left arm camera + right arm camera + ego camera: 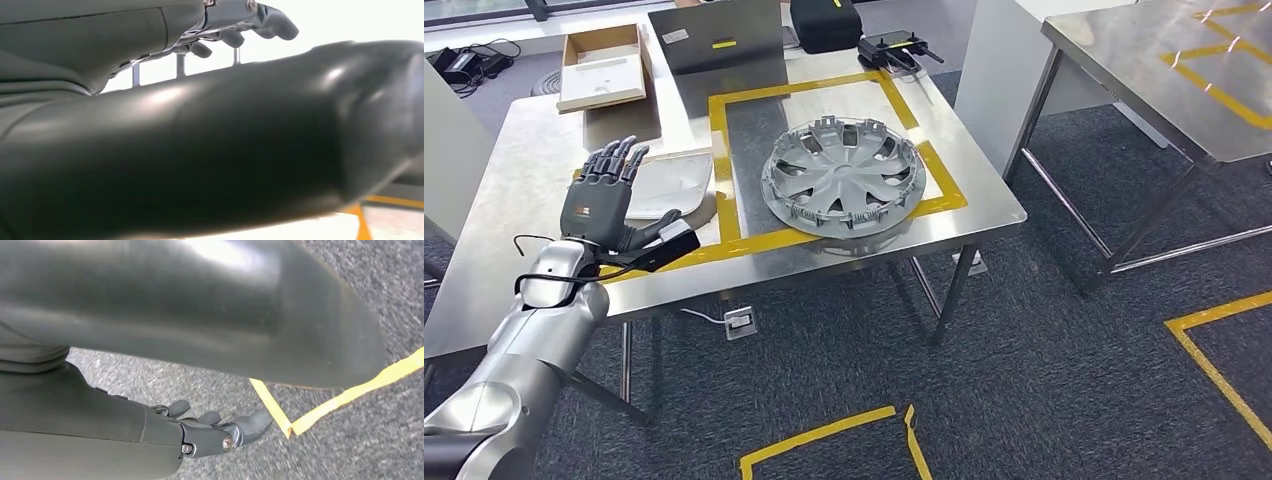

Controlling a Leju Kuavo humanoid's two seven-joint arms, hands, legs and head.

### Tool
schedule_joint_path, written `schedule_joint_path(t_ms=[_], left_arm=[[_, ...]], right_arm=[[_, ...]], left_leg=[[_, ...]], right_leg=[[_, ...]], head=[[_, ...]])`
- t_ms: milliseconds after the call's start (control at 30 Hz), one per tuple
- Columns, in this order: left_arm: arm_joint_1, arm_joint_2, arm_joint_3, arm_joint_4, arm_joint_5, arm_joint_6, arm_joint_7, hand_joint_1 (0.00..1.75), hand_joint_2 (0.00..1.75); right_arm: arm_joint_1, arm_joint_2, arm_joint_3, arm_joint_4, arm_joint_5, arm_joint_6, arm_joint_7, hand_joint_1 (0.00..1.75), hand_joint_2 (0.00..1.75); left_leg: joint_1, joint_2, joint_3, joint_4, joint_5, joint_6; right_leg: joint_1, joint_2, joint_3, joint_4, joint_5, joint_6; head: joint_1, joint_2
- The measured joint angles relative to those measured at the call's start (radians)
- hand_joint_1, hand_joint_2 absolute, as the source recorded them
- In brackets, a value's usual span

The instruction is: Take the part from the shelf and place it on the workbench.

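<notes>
Steel worktop [984, 190] carries our part [844, 175], flat inside the yellow tape square [724, 170].
We judge it placed: our left hand [604, 200] hovers beside it, fingers spread, holding nothing. Our right hand [215, 432] hangs over grey carpet [350, 430], loosely curled, empty.

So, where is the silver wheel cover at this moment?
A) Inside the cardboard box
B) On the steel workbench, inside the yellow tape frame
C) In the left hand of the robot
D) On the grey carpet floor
B: the head view shows the wheel cover lying flat on the workbench within the yellow tape frame, while the left hand is raised beside it with fingers spread, holding nothing.
</notes>
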Motion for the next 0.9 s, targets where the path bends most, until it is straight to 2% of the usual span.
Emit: schedule_joint_path(t_ms=[33, 67, 100, 167, 200, 233, 267, 300, 333, 367, 400, 433, 467, 533, 567, 600, 667, 700, 733, 767, 800, 833, 867, 900], left_arm=[[-0.001, -0.002, 0.0, 0.0, 0.0, 0.0, 0.0, 0.0, 0.0], [-0.002, -0.003, 0.0, 0.001, 0.0, 0.0, 0.0, 0.0, 0.0], [-0.002, -0.005, 0.0, 0.001, 0.0, 0.0, 0.0, 0.0, 0.0], [-0.002, -0.006, 0.0, 0.001, 0.0, 0.0, 0.0, 0.0, 0.0], [0.0, -0.006, 0.0, 0.001, 0.0, 0.0, 0.0, 0.0, 0.0], [0.002, -0.006, 0.0, 0.002, 0.0, 0.0, 0.0, 0.0, 0.0], [0.004, -0.006, 0.0, 0.002, 0.0, 0.0, 0.0, 0.0, 0.0], [0.005, -0.006, 0.0, 0.003, 0.0, 0.0, 0.0, 0.0, 0.0], [0.005, -0.006, 0.0, 0.002, 0.0, 0.0, 0.0, 0.0, 0.0], [0.004, -0.006, 0.0, 0.002, 0.0, 0.0, 0.0, 0.0, 0.0], [0.004, -0.005, 0.0, 0.001, 0.0, 0.0, 0.0, 0.0, 0.0], [0.003, -0.005, 0.0, 0.0, 0.0, 0.0, 0.0, 0.0, 0.0], [0.003, -0.004, 0.0, 0.0, 0.0, 0.0, 0.0, 0.0, 0.0], [0.003, -0.004, 0.0, 0.001, 0.0, 0.0, 0.0, 0.0, 0.0], [0.003, -0.003, 0.0, 0.001, 0.0, 0.0, 0.0, 0.0, 0.0], [0.003, -0.002, 0.0, 0.002, 0.0, 0.0, 0.0, 0.0, 0.0], [0.003, 0.001, 0.0, 0.003, 0.0, 0.0, 0.001, 0.0, 0.0], [0.005, 0.002, 0.0, 0.003, 0.0, 0.0, 0.001, 0.0, 0.0], [0.006, 0.002, 0.0, 0.004, 0.0, 0.0, 0.001, 0.0, 0.0], [0.008, 0.002, 0.0, 0.004, 0.0, 0.0, 0.001, 0.0, 0.0], [0.008, 0.002, 0.0, 0.004, 0.0, 0.0, 0.001, 0.0, 0.0], [0.008, 0.002, 0.0, 0.004, 0.0, 0.0, 0.001, 0.0, 0.0], [0.007, 0.002, 0.0, 0.003, 0.0, 0.0, 0.001, 0.0, 0.0], [0.005, 0.001, 0.0, 0.002, 0.0, 0.0, 0.001, 0.0, 0.0]], right_arm=[[0.001, 0.0, 0.0, 0.0, 0.0, 0.0, 0.001, 0.0, 0.0], [0.001, 0.0, 0.0, 0.0, 0.0, 0.0, 0.001, 0.0, 0.0], [0.002, 0.0, 0.0, 0.0, 0.0, 0.0, 0.002, 0.0, 0.0], [0.001, 0.0, 0.0, 0.0, 0.0, 0.0, 0.002, 0.0, 0.0], [0.001, 0.0, 0.0, 0.0, 0.0, 0.0, 0.002, 0.0, 0.0], [0.001, 0.0, 0.0, 0.0, 0.0, 0.0, 0.002, 0.0, 0.0], [0.001, 0.0, 0.0, 0.0, 0.0, 0.0, 0.002, 0.0, 0.0], [0.0, 0.0, 0.0, 0.0, 0.0, 0.0, 0.002, 0.0, 0.0], [0.0, 0.0, 0.0, 0.0, 0.0, 0.0, 0.002, 0.0, 0.0], [-0.002, -0.001, 0.0, 0.0, 0.0, 0.0, 0.002, 0.0, 0.0], [-0.003, -0.002, 0.0, 0.0, 0.0, 0.0, 0.001, 0.0, 0.0], [-0.003, -0.002, 0.0, 0.0, 0.0, 0.0, 0.0, 0.0, 0.0], [-0.004, -0.003, 0.0, 0.0, 0.0, 0.0, 0.0, 0.0, 0.0], [-0.003, -0.002, 0.0, 0.0, 0.0, 0.0, 0.0, 0.0, 0.0], [-0.004, -0.001, 0.0, 0.0, 0.0, 0.0, 0.0, 0.0, 0.0], [-0.004, -0.001, 0.0, 0.0, 0.0, 0.0, 0.0, 0.0, 0.0], [-0.004, -0.001, 0.0, 0.0, 0.0, 0.0, 0.001, 0.0, 0.0], [-0.004, -0.001, 0.0, 0.0, 0.0, 0.0, 0.001, 0.0, 0.0], [-0.003, -0.001, 0.0, 0.0, 0.0, 0.0, 0.001, 0.0, 0.0], [-0.003, -0.001, 0.0, 0.001, 0.0, 0.0, 0.001, 0.0, 0.0], [-0.003, 0.0, 0.0, 0.001, 0.0, 0.0, 0.001, 0.0, 0.0], [-0.003, 0.0, 0.0, 0.001, 0.0, 0.0, 0.001, 0.0, 0.0], [-0.003, 0.0, 0.0, 0.001, 0.0, 0.0, 0.001, 0.0, 0.0], [-0.003, 0.0, 0.0, 0.001, 0.0, 0.0, 0.001, 0.0, 0.0]], left_leg=[[0.001, 0.002, -0.005, -0.002, 0.01, 0.009], [0.002, 0.004, -0.014, -0.005, 0.023, 0.018], [0.004, 0.005, -0.026, -0.007, 0.038, 0.025], [0.003, 0.006, -0.057, -0.006, 0.065, 0.032], [0.002, 0.006, -0.074, -0.005, 0.078, 0.033], [0.001, 0.006, -0.091, -0.004, 0.09, 0.032], [0.001, 0.006, -0.107, -0.002, 0.101, 0.031], [0.0, 0.006, -0.122, 0.0, 0.112, 0.029], [0.001, 0.006, -0.136, 0.002, 0.122, 0.026], [0.0, 0.006, -0.147, 0.005, 0.131, 0.022], [-0.001, 0.007, -0.154, 0.005, 0.141, 0.017], [0.0, 0.007, -0.157, 0.005, 0.149, 0.011], [0.0, 0.008, -0.158, 0.002, 0.157, 0.004], [0.002, 0.007, -0.161, -0.003, 0.166, -0.008], [0.003, 0.005, -0.168, 0.007, 0.148, -0.014], [0.004, 0.003, -0.18, 0.035, 0.113, -0.021], [0.008, 0.002, -0.213, 0.146, 0.012, -0.032], [0.01, 0.002, -0.226, 0.21, -0.021, -0.037], [0.012, 0.002, -0.229, 0.258, -0.031, -0.041], [0.014, 0.002, -0.216, 0.275, -0.019, -0.043], [0.016, 0.002, -0.185, 0.257, 0.006, -0.045], [0.018, 0.002, -0.138, 0.206, 0.028, -0.046], [0.018, 0.002, -0.081, 0.135, 0.032, -0.046], [0.016, 0.0, -0.035, 0.072, 0.024, -0.042]], right_leg=[[-0.001, 0.0, -0.004, 0.003, -0.005, 0.006], [-0.002, 0.001, -0.012, 0.02, -0.031, 0.012], [-0.003, 0.001, -0.025, 0.056, -0.075, 0.017], [-0.003, 0.001, -0.054, 0.179, -0.184, 0.024], [-0.003, 0.001, -0.063, 0.239, -0.215, 0.027], [-0.003, 0.001, -0.061, 0.279, -0.221, 0.028], [-0.003, 0.001, -0.044, 0.286, -0.206, 0.027], [-0.002, 0.001, -0.008, 0.258, -0.183, 0.023], [0.0, 0.001, 0.043, 0.199, -0.166, 0.018], [0.003, 0.001, 0.099, 0.124, -0.166, 0.011], [0.007, 0.001, 0.142, 0.063, -0.171, 0.004], [0.011, 0.001, 0.167, 0.021, -0.181, -0.003], [0.014, 0.001, 0.172, 0.003, -0.185, -0.009], [0.013, -0.001, 0.162, -0.004, -0.166, -0.022], [0.01, -0.003, 0.154, -0.007, -0.154, -0.03], [0.006, -0.004, 0.144, -0.011, -0.14, -0.036], [0.005, -0.005, 0.118, -0.012, -0.117, -0.042], [0.005, -0.005, 0.104, -0.011, -0.105, -0.042], [0.004, -0.006, 0.09, -0.011, -0.094, -0.04], [0.004, -0.006, 0.075, -0.009, -0.082, -0.038], [0.002, -0.006, 0.06, -0.008, -0.071, -0.034], [0.001, -0.007, 0.047, -0.006, -0.062, -0.03], [0.0, -0.007, 0.036, -0.003, -0.054, -0.025], [0.0, -0.006, 0.029, -0.001, -0.046, -0.018]], head=[[-0.001, 0.0], [0.0, 0.0], [0.001, 0.0], [0.002, 0.0], [0.003, 0.0], [0.003, 0.0], [0.003, 0.0], [0.003, 0.0], [0.003, 0.0], [0.003, 0.0], [0.003, 0.0], [0.004, 0.0], [0.005, 0.0], [0.008, 0.0], [0.007, 0.0], [0.006, 0.0], [0.004, 0.0], [0.004, 0.0], [0.004, 0.0], [0.004, 0.0], [0.004, 0.0], [0.004, 0.0], [0.003, 0.0], [0.004, 0.0]])
